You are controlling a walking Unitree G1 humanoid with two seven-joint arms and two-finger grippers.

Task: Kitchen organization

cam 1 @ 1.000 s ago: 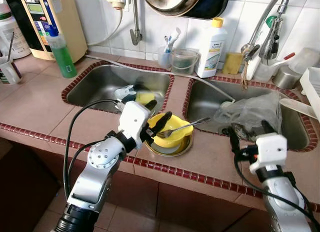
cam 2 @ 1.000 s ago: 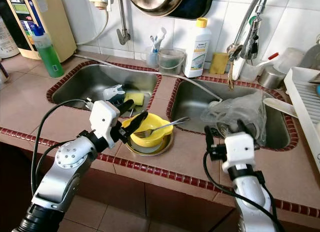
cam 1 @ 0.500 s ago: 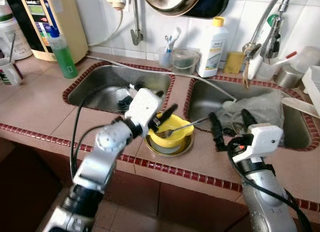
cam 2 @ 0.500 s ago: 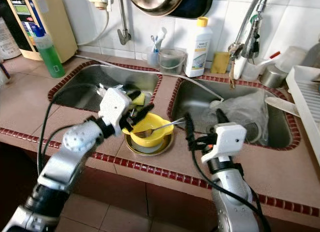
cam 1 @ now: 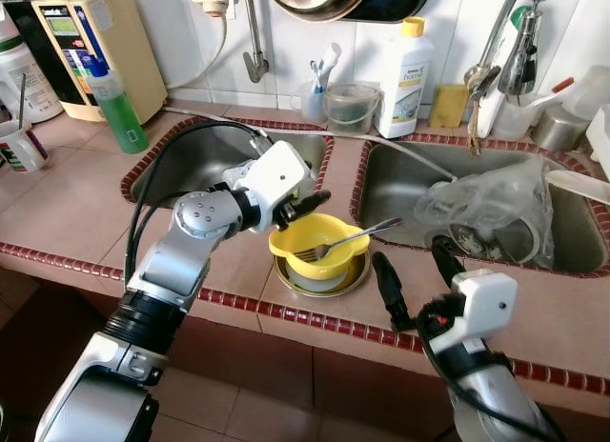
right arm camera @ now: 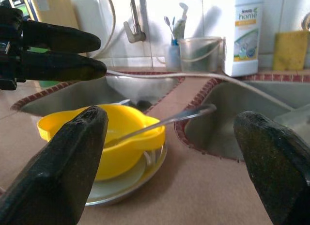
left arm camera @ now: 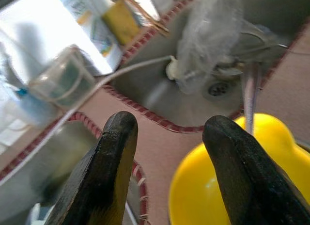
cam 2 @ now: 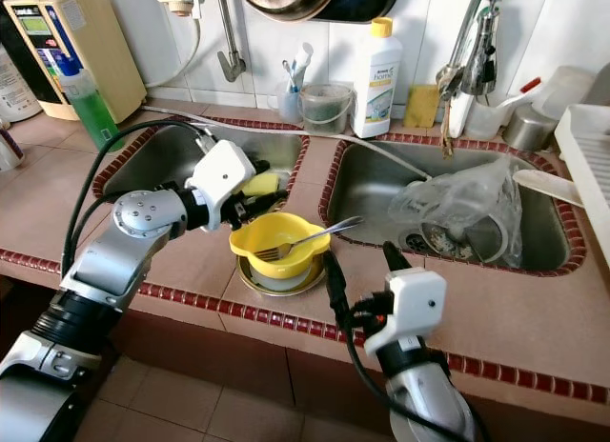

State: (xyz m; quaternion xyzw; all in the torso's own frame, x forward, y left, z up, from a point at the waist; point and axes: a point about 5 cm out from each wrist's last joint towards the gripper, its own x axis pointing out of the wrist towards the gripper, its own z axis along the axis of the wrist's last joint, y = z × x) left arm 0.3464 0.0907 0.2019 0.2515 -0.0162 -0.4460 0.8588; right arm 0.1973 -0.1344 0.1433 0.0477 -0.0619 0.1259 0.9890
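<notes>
Yellow bowl point(cam 1: 317, 238) with fork point(cam 1: 349, 239) just ahead of left gripper point(cam 1: 307, 203), fingers spread, arm bent over counter. Right gripper point(cam 1: 410, 277) spread wide, pointing toward bowl.

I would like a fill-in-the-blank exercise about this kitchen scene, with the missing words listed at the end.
1. The fork rests in the ____ bowl.
2. The bowl sits on a plate on the counter strip between the two ____.
3. The left end effector is at the bowl's rim with its fingers ____.
4. The crumpled plastic bag lies in the ____ sink.

Missing words: yellow; sinks; open; right
</notes>
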